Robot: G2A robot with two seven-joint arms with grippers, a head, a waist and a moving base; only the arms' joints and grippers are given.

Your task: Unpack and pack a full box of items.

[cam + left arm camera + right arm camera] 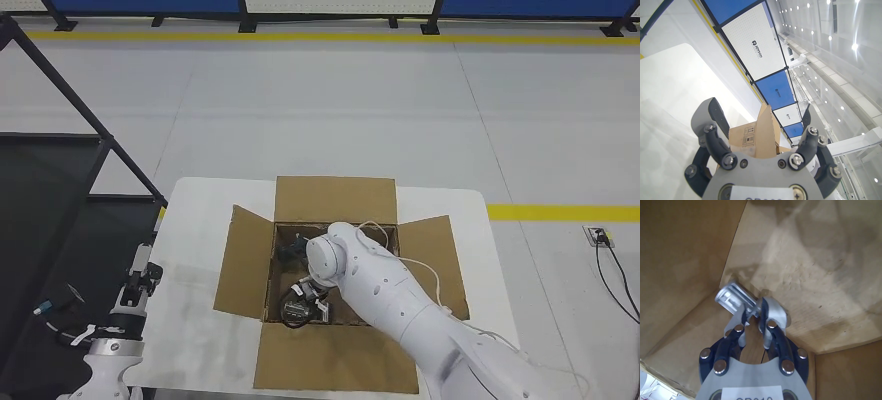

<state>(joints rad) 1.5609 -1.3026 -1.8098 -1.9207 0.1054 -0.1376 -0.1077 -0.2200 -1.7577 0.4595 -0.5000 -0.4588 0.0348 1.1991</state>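
We are holding a small metal part (730, 298) in the right gripper (753, 313), fingers clamped on it, in a bottom corner of the box (677, 247). We are advising a straight lift clear of the walls. The left gripper (762, 112) is gaping, empty.

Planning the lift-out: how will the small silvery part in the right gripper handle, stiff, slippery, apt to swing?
Probably stiff: the silvery part looks like shiny metal with crisp ribs. Likely slippery, given that smooth finish. The right gripper pinches only its narrow end, the bulk lying beyond the grip, so it may pivot when raised from the cardboard box.
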